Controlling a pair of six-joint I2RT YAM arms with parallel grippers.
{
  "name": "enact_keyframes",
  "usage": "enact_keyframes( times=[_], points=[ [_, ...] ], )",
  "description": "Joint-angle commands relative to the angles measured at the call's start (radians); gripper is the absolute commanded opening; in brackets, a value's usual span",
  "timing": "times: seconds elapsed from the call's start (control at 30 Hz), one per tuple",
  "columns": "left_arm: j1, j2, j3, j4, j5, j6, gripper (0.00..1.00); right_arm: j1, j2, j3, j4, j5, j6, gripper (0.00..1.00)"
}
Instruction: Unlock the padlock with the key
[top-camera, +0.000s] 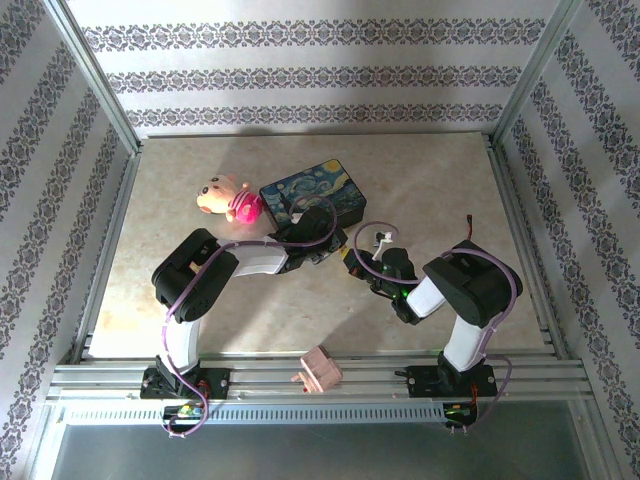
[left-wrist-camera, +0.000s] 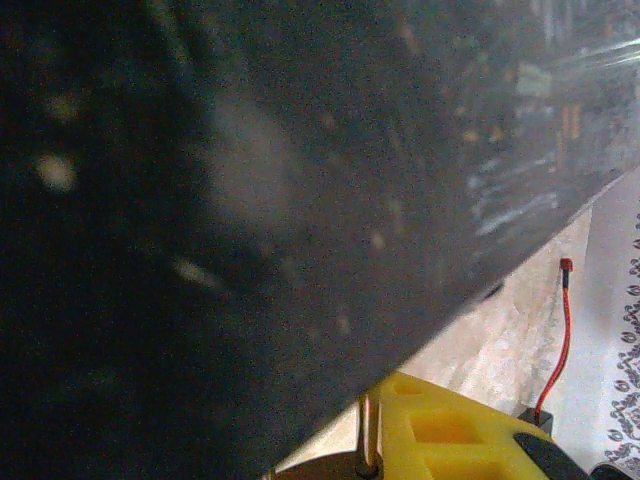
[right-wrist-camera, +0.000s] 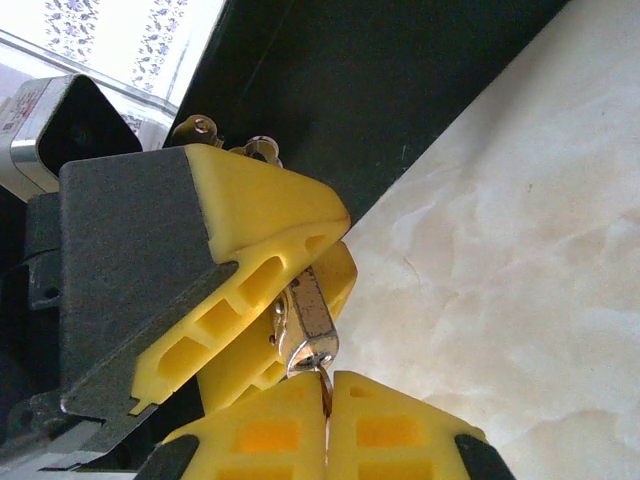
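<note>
Low and left of centre in the right wrist view, the small brass-and-silver metal padlock (right-wrist-camera: 308, 325) sits pinched between the yellow fingers of the left hand (right-wrist-camera: 318, 265), which is closed on its body. Just beneath it, at the bottom edge, the right hand (right-wrist-camera: 327, 425) has its two yellow fingers pressed fully together on the slim brownish metal key (right-wrist-camera: 326, 388) (only a thin sliver of it shows). The key's tip meets the underside of the padlock. How far in it sits I cannot tell.

From the top camera both hands meet at the centre of the beige marble-patterned desk (top-camera: 200, 160), just below the dark rectangular box painted with a swirling blue night sky (top-camera: 318, 190). A pink and cream plush toy (top-camera: 228, 197) lies touching the box's left end.
</note>
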Motion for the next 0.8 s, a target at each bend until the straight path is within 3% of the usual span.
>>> enact_keyframes(
  times=[0.0, 0.2, 0.57, 0.77],
  points=[
    [-0.057, 0.021, -0.001, 0.001, 0.185, -0.026, 0.24, -0.012, -0.039, 0.072, 0.134, -0.024, 0.009, 0.0],
    [-0.063, 0.021, 0.0, 0.011, 0.199, -0.027, 0.24, -0.024, -0.031, 0.094, 0.116, -0.041, 0.009, 0.0],
    [-0.06, 0.014, -0.016, 0.026, 0.178, -0.042, 0.24, -0.029, -0.031, 0.037, 0.12, -0.023, 0.012, 0.21],
    [-0.046, 0.014, -0.027, 0.042, 0.177, -0.055, 0.24, -0.041, -0.057, -0.036, 0.11, -0.004, 0.003, 0.25]
  ],
)
